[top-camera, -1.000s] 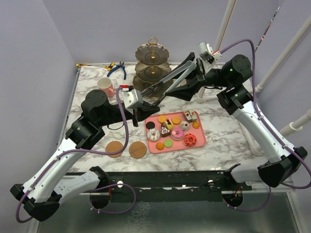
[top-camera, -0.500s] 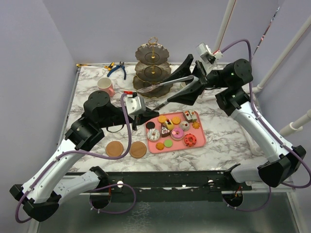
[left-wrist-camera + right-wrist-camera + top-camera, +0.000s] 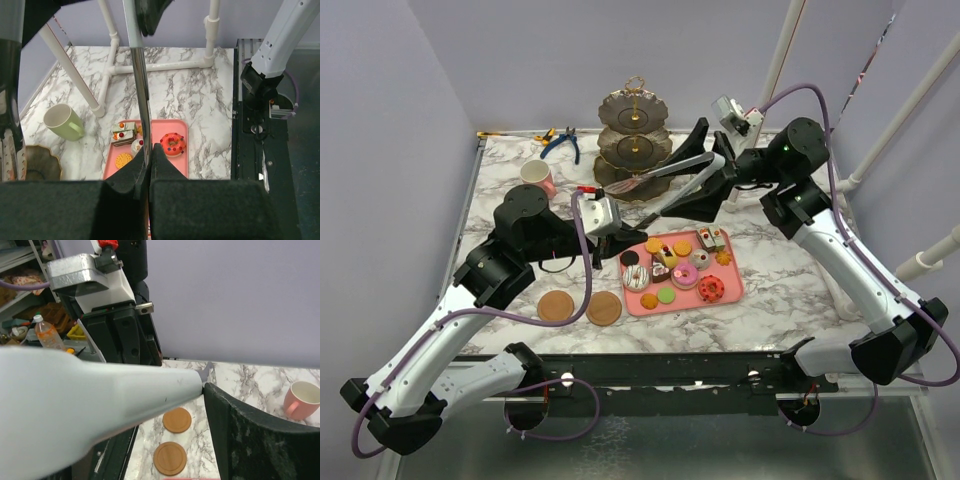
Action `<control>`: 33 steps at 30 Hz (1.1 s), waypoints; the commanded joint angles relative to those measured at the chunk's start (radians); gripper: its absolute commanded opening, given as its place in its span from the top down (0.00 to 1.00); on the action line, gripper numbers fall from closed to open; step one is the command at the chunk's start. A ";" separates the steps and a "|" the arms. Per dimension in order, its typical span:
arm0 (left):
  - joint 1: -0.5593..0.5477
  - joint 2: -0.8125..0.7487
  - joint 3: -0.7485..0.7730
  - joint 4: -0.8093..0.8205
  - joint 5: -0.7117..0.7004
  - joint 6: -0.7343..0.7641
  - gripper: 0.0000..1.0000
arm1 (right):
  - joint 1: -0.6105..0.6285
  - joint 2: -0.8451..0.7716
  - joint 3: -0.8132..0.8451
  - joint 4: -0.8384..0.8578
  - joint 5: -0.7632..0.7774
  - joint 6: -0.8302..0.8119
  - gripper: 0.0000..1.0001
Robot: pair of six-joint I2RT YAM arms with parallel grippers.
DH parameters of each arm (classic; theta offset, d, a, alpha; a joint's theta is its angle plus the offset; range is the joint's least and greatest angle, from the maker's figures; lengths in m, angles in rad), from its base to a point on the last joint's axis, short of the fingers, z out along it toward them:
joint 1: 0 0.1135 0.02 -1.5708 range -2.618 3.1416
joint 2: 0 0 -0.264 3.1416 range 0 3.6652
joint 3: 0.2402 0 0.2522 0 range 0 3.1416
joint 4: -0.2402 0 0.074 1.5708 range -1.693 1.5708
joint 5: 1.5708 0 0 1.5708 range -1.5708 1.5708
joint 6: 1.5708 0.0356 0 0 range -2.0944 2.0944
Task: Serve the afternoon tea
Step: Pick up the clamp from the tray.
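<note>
Left tool point(image 3: 148, 156) is pinched fully closed. In its wrist view one thin steel arm of the tongs point(image 3: 140, 90) ends right in the seam between the fingers, so it looks clamped on that tip.

On the marble-pattern surface point(image 3: 790, 270), left to right:
- Pink mug point(image 3: 537, 177) at back left.
- Two coasters point(image 3: 556, 306) side by side at the near edge, both bare.
- Three-tier stand point(image 3: 636, 150) at back centre, nothing on its tiers.
- Pink tray point(image 3: 732, 292) in front of the stand, holding all the pastries point(image 3: 680, 265).
- Pale-green mug point(image 3: 62, 121) beyond the tray, seen only from the left wrist.

Right tool point(image 3: 682, 168) has its jaws spread wide on either side of the tongs' handle end. Can't tell whether the pads touch it.

Risks:
- A tip pinch on a smooth, narrow strip gives a long lever. With no support at the handle end, the tongs could pivot or slip out, drop on the tray and scatter the pastries.
- The free toothed head hangs high above the bottom tier's level, but a downward swing could knock the stand, which is tall on a narrow foot.

Materials:
- Tongs: polished springy metal.
- Stand: dark scalloped plates with a gold ring on top.
- Coasters: flat brown discs that look like wood.
- Mugs: glossy.
- Pastries: small, rounded, bright plastic-looking pieces.
</note>
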 commanded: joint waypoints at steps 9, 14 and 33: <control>0.005 0.004 0.060 0.140 -0.041 -0.040 1.00 | 0.031 -0.057 -0.017 -0.077 -0.008 -0.085 0.19; 0.005 0.004 0.055 0.151 -0.028 -0.088 1.00 | 0.032 -0.134 -0.054 -0.073 0.108 -0.184 0.06; 0.005 -0.016 0.043 0.176 0.045 -0.225 1.00 | 0.030 -0.119 0.078 -0.163 0.264 -0.306 0.00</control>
